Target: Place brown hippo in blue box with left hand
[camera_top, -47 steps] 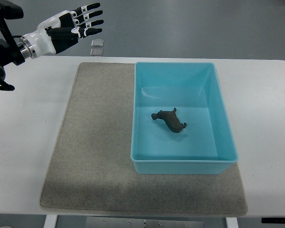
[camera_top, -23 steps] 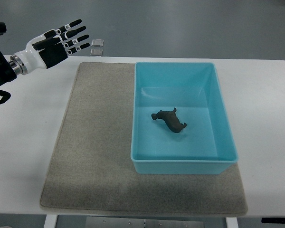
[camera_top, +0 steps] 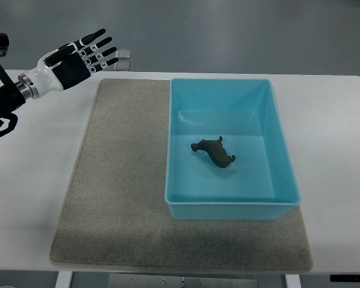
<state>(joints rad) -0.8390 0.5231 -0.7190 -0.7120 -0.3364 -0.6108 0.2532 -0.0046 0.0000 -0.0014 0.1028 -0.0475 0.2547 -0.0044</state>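
fingers spread, left hand empty; brown hippo in blue box.

Bright, even overhead light fills the scene. The picture is sharp throughout, without blur. Soft shadows fall inside the blue box along its near wall, and the white counter shows no glare.

Left hand, fingers spread

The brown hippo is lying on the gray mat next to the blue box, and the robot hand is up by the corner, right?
Not quite. The top view shows the brown hippo lying inside the blue box, not on the gray mat. The left robot hand is open near the mat's far left corner.
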